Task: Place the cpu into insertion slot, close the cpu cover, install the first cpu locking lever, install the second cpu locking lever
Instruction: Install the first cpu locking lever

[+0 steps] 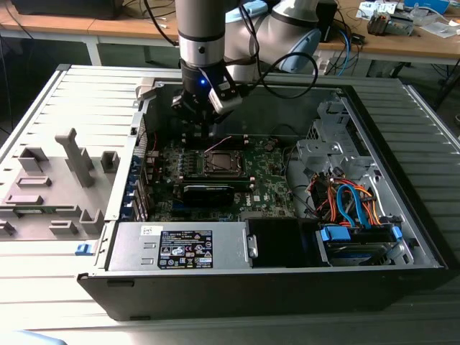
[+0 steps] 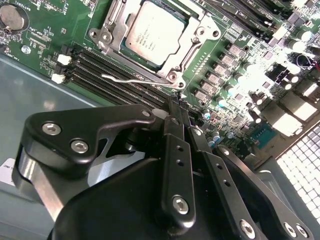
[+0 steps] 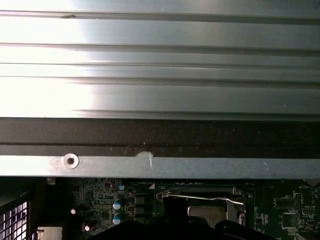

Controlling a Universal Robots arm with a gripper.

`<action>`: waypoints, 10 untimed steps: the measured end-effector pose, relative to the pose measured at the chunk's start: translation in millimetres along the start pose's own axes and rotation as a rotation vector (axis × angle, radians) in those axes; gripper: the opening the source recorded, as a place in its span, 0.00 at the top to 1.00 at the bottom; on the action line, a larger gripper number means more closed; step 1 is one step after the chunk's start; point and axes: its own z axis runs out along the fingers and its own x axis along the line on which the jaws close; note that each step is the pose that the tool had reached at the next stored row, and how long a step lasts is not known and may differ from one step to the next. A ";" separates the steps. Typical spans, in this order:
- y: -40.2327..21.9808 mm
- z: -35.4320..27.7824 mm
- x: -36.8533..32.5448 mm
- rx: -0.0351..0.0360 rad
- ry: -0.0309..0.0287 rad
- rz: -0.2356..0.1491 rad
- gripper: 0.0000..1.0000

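Note:
The cpu (image 2: 156,31), a silvery-grey square chip, lies flat in the insertion slot (image 1: 221,163) on the green board. Around the chip the cpu cover (image 2: 113,29), a thin metal frame, lies down over its edges. One wire locking lever (image 2: 134,79) stretches along the socket's side next to the memory slots. A second lever (image 2: 193,44) runs along the adjoining side. My gripper (image 2: 176,104) is shut with nothing between its black fingers, its tips just short of the first lever's socket end. In the exterior view my gripper (image 1: 196,131) hangs over the board just behind the socket.
The open computer case has a metal back wall (image 3: 160,165) close to the gripper. A long black block (image 1: 208,192) sits in front of the socket. Drive cage and coloured cables (image 1: 352,205) are on the exterior view's right, and a grey fixture tray (image 1: 50,187) on its left.

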 end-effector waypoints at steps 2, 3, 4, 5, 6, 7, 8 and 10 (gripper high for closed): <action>0.0 0.6 0.0 0.0000 0.0000 0.000 0.89; 0.0 1.0 0.0 0.0001 0.0000 0.000 0.89; 0.0 1.3 0.0 0.0000 0.0001 0.000 0.89; 0.0 1.6 0.0 0.0000 0.0001 0.000 0.89; 0.0 1.9 0.0 0.0000 0.0000 0.000 0.89; 0.0 2.1 0.0 0.0000 0.0000 0.000 0.89; 0.0 2.3 0.0 0.0001 0.0000 0.000 0.89; 0.0 2.8 0.0 0.0000 0.0001 0.000 0.89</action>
